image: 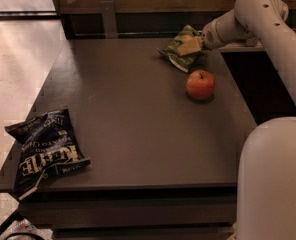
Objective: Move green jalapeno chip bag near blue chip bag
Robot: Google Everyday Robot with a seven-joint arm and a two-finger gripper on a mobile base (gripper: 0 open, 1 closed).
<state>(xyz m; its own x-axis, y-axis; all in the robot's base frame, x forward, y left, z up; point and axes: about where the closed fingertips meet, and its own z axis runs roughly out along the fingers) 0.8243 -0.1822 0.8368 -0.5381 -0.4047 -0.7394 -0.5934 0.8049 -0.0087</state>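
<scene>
The green jalapeno chip bag (178,51) lies at the far right of the dark table (138,114), tilted up at its right end. My gripper (191,45) reaches in from the right and is closing on the bag's upper right part; its tan fingers (189,47) lie across the foil. The blue chip bag (45,146) with white "Kettle" lettering lies crumpled at the table's near left corner, far from the gripper.
A red apple (200,84) sits just in front of the green bag, on the right side of the table. My white arm (268,29) runs down the right edge. A low dark ledge (138,24) runs behind the table.
</scene>
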